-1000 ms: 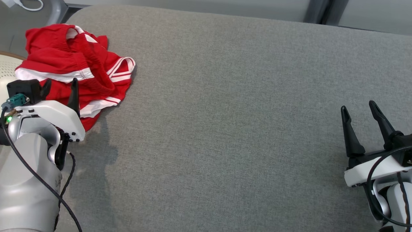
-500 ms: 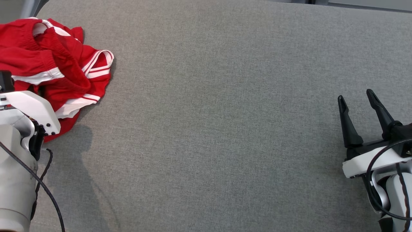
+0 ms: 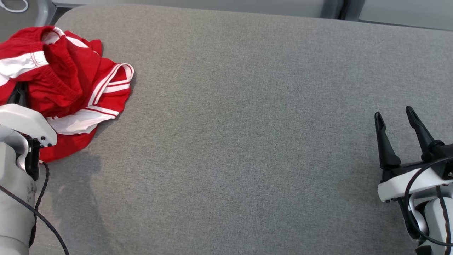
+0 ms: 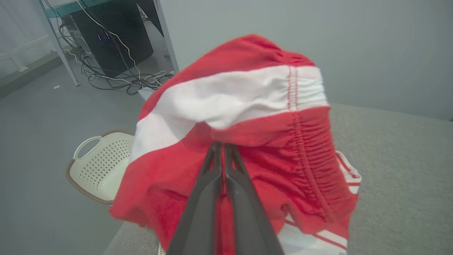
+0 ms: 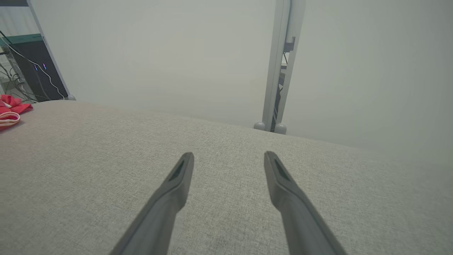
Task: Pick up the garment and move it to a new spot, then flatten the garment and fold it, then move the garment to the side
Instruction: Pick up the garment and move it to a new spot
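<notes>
A crumpled pair of red shorts (image 3: 74,78) with white side stripes and a gathered elastic waistband lies at the far left corner of a grey fabric-covered table (image 3: 247,141), one striped leg hem spread toward the table's middle. The left gripper (image 4: 223,147) is clenched on a fold of the red cloth just below the white band. Its two dark fingers are pressed together, and the waistband is bunched up to the right of their tips. In the head view, that arm's white wrist housing sits at the table's left edge, against the garment's near side.

Well apart from the shorts, the right gripper (image 3: 394,114) hangs over the table's near right part, its fingers spread wide and holding nothing, their tips pointing toward the far edge.

Beyond the left edge, seen from the left wrist, a cream perforated basket (image 4: 102,166) with a brown rim and a loop handle stands on the grey floor. Farther back, a dark computer tower (image 4: 109,35) with small lit dots stands under a metal-legged desk, with loose cables (image 4: 116,79) trailing across the floor. Behind the table's far edge, a pale upright post (image 5: 279,63) stands against a plain wall.
</notes>
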Robot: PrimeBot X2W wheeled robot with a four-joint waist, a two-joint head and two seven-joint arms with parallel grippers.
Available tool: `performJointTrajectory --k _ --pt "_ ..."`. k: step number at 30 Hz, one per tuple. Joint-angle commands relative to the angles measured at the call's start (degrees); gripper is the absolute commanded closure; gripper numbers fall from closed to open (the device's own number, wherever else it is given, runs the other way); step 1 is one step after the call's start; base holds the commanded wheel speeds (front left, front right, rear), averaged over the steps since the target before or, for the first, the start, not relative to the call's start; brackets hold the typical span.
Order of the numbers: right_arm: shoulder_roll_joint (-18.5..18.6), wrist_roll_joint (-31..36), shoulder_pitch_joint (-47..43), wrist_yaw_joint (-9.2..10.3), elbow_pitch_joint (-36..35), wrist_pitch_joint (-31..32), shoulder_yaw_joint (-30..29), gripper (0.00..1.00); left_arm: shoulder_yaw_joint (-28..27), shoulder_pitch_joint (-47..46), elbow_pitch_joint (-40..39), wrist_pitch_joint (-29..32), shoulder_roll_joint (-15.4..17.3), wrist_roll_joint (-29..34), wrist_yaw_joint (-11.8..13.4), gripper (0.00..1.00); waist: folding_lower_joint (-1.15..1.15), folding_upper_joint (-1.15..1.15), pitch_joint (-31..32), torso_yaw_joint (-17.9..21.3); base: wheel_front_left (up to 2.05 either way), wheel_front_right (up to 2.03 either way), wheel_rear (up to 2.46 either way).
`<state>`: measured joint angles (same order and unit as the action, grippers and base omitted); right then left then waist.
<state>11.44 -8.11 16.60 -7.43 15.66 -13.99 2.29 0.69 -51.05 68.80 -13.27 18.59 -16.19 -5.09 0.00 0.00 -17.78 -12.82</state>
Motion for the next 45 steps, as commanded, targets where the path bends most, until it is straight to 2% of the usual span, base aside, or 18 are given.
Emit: performJointTrajectory --k 1,5,14,16,20,25,31,37,45 --pt "0.0 0.0 -0.8 -0.11 0.1 -0.4 -0.3 0.0 -0.4 1.0 -1.8 -1.1 0.4 -0.3 -0.2 1.0 0.0 0.0 1.6 -0.6 0.0 0.0 0.0" --pt "-0.7 0.3 -1.8 -0.11 0.3 -0.7 -0.7 0.0 -1.0 3.2 -7.1 -1.9 1.1 -0.3 0.7 1.0 0.0 0.0 3.9 -1.0 0.0 0.0 0.0" --pt "-2.2 0.1 -3.1 -0.09 0.2 -1.1 -0.1 0.0 -6.0 14.6 -33.3 -1.9 2.5 0.2 4.7 1.0 0.0 0.0 8.5 1.3 0.0 0.0 0.0" --pt "-2.3 0.1 -3.2 -0.09 0.1 -1.1 -0.2 0.0 -6.3 16.2 -36.0 -1.9 2.5 0.3 5.2 1.0 0.0 0.0 8.8 1.8 0.0 0.0 0.0" --pt "-2.5 0.0 -3.6 -0.09 -0.5 -1.2 -0.6 0.0 -6.7 22.1 -47.0 -1.1 1.7 0.0 6.7 1.0 0.0 0.0 10.0 3.7 0.0 0.0 0.0" --pt "-3.1 0.1 -4.3 -0.09 -1.4 -1.2 -1.3 0.0 -5.6 29.7 -61.4 2.8 0.7 1.0 8.5 1.0 0.0 0.0 11.1 6.6 0.0 0.0 0.0" --pt "-3.8 0.0 -5.5 -0.09 -2.5 -1.2 -2.7 0.0 -2.2 37.6 -75.2 6.6 -2.4 2.1 10.4 1.0 0.0 0.0 11.5 10.4 0.0 0.0 0.0" --pt "-4.3 0.4 -5.2 -0.1 -3.8 -1.3 -3.6 0.0 4.3 39.5 -79.5 8.3 -5.1 3.0 8.8 1.0 0.0 0.0 9.9 14.7 0.0 0.0 0.0" --pt "-5.2 0.2 -3.9 -0.09 -4.8 -1.3 -3.1 0.0 16.3 34.8 -70.6 9.8 -9.8 4.8 4.0 1.0 0.0 0.0 6.3 20.9 0.0 0.0 0.0"
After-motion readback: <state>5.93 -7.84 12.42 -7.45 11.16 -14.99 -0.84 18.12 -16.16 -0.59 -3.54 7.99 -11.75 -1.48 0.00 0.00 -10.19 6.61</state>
